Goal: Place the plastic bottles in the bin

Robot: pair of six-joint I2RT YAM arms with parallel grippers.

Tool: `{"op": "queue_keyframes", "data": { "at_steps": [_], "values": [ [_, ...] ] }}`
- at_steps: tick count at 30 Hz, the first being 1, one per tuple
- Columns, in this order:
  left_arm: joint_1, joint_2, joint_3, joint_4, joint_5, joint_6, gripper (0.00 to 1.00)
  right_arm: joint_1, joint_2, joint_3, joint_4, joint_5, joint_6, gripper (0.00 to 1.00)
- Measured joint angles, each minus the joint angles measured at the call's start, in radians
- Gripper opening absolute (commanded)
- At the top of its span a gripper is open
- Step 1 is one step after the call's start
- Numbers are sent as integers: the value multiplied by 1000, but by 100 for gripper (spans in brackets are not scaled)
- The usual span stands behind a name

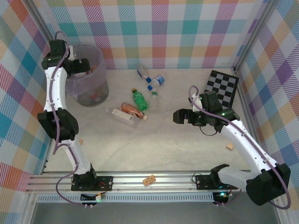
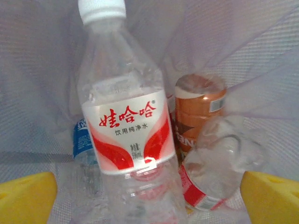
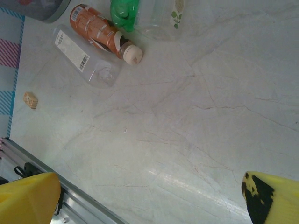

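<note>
Marble tabletop (image 1: 177, 149); left end effector (image 1: 85, 66) poised over bin (image 1: 102, 83).

Diffuse, even overhead lighting; the top view is bright, with faint soft shadows. Left wrist view: slightly washed out, the clear bottle (image 2: 126, 135) has a sharp label, lower corners out of focus. Right wrist view: pale glare streak on the table (image 3: 187, 179), lower centre.

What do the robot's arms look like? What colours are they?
Both arms are white tubes with chunky black joints. The left arm and right arm each trail a purple-grey cable, and a green light glows on the right one. The left gripper and right gripper are black with yellow fingertips; one right fingertip has a black smudge.
</note>
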Motion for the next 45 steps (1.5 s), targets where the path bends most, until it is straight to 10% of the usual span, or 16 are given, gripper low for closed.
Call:
{"op": "queue_keyframes", "data": {
  "at_steps": [15, 28, 34, 45],
  "values": [
    [-34, -221, -32, -2, -14, -36, 100, 67, 179, 113, -2, 146, 35, 98],
    [-460, -846, -875, 296, -20, -330, 100, 201, 610, 489, -39, 278, 56, 91],
    [-517, -988, -1337, 569, 45, -611, 100, 231, 792, 654, -95, 319, 49, 88],
    [-609, -1045, -1522, 704, 25, -794, 100, 248, 1103, 963, -191, 377, 27, 88]
  ]
}}
